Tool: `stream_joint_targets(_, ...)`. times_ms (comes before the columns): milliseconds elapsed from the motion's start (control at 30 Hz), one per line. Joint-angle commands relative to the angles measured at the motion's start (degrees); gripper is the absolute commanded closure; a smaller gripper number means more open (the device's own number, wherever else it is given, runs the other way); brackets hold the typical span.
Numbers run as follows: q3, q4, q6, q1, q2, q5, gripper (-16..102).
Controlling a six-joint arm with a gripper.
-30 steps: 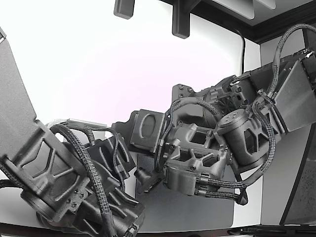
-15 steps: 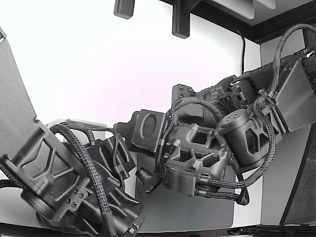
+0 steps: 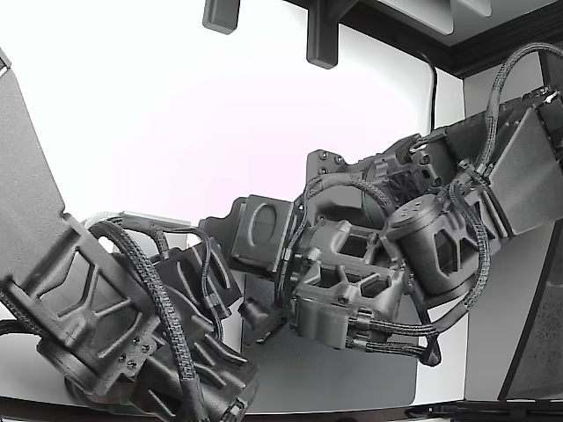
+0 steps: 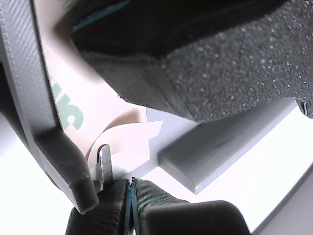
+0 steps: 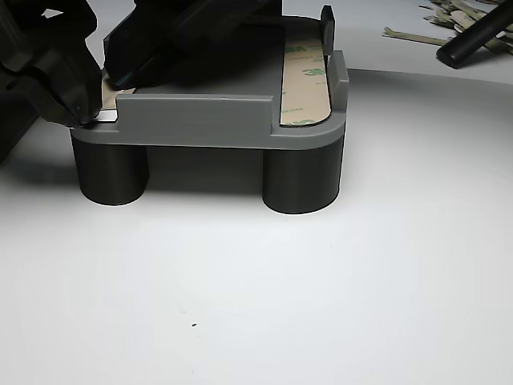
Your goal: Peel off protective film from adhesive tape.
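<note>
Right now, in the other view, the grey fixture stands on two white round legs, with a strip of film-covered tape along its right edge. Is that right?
Not quite. In the other view the fixture's two round legs are dark, nearly black, not white; only the table beneath them is white. The rest holds: the tape strip lies along the fixture's right edge in that view.

A grey fixture (image 5: 200, 120) is seen raised on two dark cylindrical legs (image 5: 302, 178) above a white table (image 5: 321, 305). A tan tape strip (image 5: 304, 84) with green print is laid along the fixture's 3 o'clock edge, beside an upright post (image 5: 327, 24). The gripper (image 5: 84, 96) is positioned at the fixture's 9 o'clock corner; jaw state can't be made out. Loose film scraps (image 5: 437, 20) and a black rod (image 5: 477, 36) are seen at 1 o'clock on the table, well apart from the fixture.
</note>
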Motion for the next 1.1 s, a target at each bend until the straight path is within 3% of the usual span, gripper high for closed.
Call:
stream_joint_targets(0,-1.4,-0.6,-0.3,-0.6,0.3,0.4,97)
stream_joint_targets(500,-0.9,0.1,-0.8,-0.8,3.0,1.7,97)
stream_joint_targets(933,-11.9,24.6,9.8,-0.8,9.5,2.1,96)
stream_joint_targets(1067,-9.1,25.4,21.7,-2.2,18.5,2.2,54)
